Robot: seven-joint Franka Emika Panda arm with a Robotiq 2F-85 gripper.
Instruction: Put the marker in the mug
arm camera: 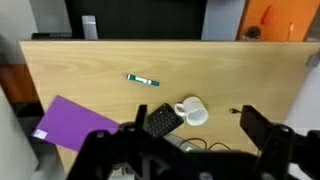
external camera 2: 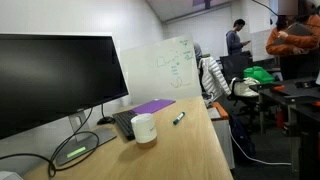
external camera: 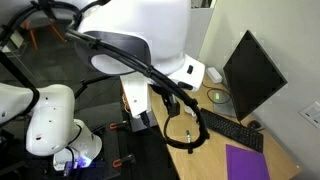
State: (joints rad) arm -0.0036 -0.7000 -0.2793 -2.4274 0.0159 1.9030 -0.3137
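A: Which step is judged to be in hand?

B: The approach. The marker (arm camera: 142,80) is seen lying flat on the wooden table (arm camera: 240,70), not yet picked up. Nothing is held by the gripper (arm camera: 180,140). Its jaws are spread wide at the lower edge of the wrist view.

A: Where is the marker placed relative to the mug?

B: In the wrist view the mug (arm camera: 191,112) is found near the marker but apart from it, just beside the keyboard (arm camera: 160,122). A purple sheet (arm camera: 70,125) is laid on the keyboard's other side. In an exterior view the marker (external camera 2: 179,117) is shown between the upright mug (external camera 2: 144,128) and the table's free edge.

A: What is called for next?

B: The gripper should be lowered over the marker with the jaws turned across its length, then closed on the barrel. After that the marker should be lifted, carried above the mug's mouth and tipped end-down before release. The thin barrel is likely to be rolled aside if it is touched by one finger first.
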